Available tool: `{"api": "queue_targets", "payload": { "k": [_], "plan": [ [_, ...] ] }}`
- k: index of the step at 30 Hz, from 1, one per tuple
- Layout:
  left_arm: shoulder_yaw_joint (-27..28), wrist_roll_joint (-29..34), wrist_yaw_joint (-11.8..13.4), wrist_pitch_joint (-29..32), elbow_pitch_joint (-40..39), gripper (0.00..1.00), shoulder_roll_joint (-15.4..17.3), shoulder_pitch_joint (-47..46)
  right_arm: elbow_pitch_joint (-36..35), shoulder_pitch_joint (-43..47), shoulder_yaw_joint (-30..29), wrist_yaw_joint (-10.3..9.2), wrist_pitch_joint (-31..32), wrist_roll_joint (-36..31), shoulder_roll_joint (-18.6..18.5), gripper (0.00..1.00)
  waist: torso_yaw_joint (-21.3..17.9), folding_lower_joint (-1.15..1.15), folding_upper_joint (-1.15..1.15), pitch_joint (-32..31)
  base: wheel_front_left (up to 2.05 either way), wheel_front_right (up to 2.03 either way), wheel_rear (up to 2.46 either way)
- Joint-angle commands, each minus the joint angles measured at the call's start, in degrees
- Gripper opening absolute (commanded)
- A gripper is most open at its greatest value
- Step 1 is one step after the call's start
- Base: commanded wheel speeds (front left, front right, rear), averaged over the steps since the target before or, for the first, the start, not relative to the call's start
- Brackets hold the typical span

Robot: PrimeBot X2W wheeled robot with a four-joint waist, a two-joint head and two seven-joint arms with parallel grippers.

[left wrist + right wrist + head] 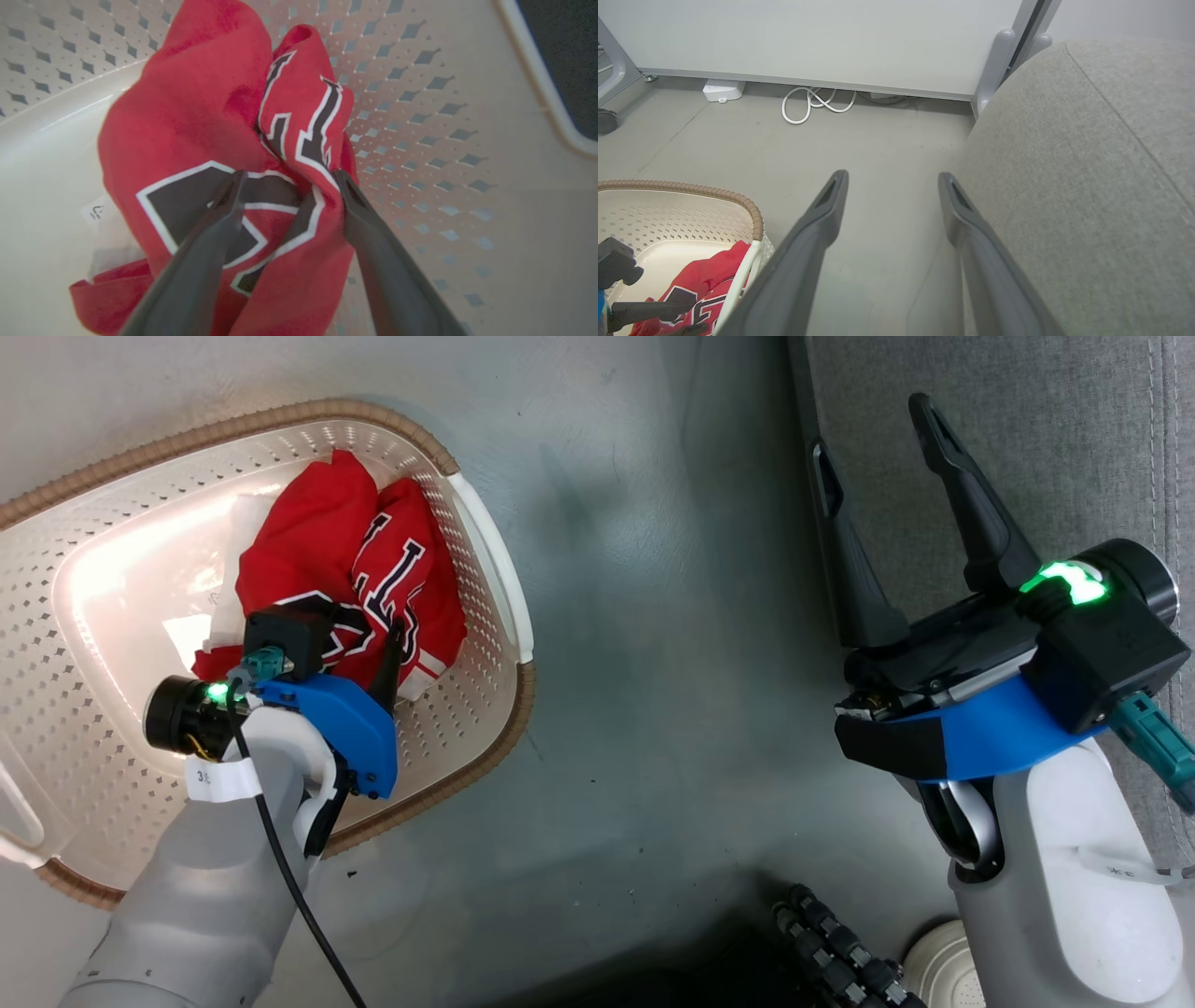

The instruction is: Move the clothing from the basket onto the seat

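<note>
The clothing [336, 551], crumpled red jerseys with black-and-white numbers, lies in the right half of the cream perforated basket [485, 551]. My left gripper [359, 635] reaches down into the basket. In the left wrist view it [289, 179] is open, and its fingertips [236, 186] straddle a raised fold of the clothing [196, 116], touching the fabric. My right gripper [870, 429] is open and holds nothing, hovering over the floor at the edge of the light-grey seat [1055, 448]. The right wrist view shows that gripper [892, 177] beside the seat [1087, 163], with the basket [691, 189] at lower left.
The grey floor [653, 616] separates basket and seat. A white cable coil [812, 102] and a small white box [721, 89] lie along the far wall panel. A dark ribbed hose [840, 952] sits by my base. A label [96, 212] is on the basket floor.
</note>
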Motion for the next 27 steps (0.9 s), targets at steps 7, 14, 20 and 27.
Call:
{"api": "queue_targets", "payload": {
  "k": [7,14,20,27],
  "plan": [
    [-3.4,-2.8,-0.1,2.9,2.9,0.00,0.1,-1.9,0.4,0.8,-0.1,0.01,-0.9,0.9,0.1,1.00,-0.5,-0.01,0.00,0.2,0.00,0.00,0.00],
    [-5.5,-4.6,-0.1,2.8,4.0,0.00,0.0,-2.7,0.7,0.5,-0.4,0.01,-0.9,1.3,0.1,1.00,-0.7,-0.01,0.00,-0.3,0.00,0.00,0.00],
    [-6.7,-5.7,-0.1,2.5,4.3,0.00,0.2,-3.2,0.8,0.2,-0.3,0.01,-1.1,1.5,0.1,1.00,-0.7,-0.01,0.00,-0.4,0.00,0.00,0.00],
    [-8.0,-7.3,-0.1,1.9,4.9,0.00,0.5,-3.5,1.4,-0.5,0.2,0.01,-1.4,1.8,0.1,1.00,-0.7,-0.01,0.00,-0.7,0.00,0.00,0.00]
  ]
}}
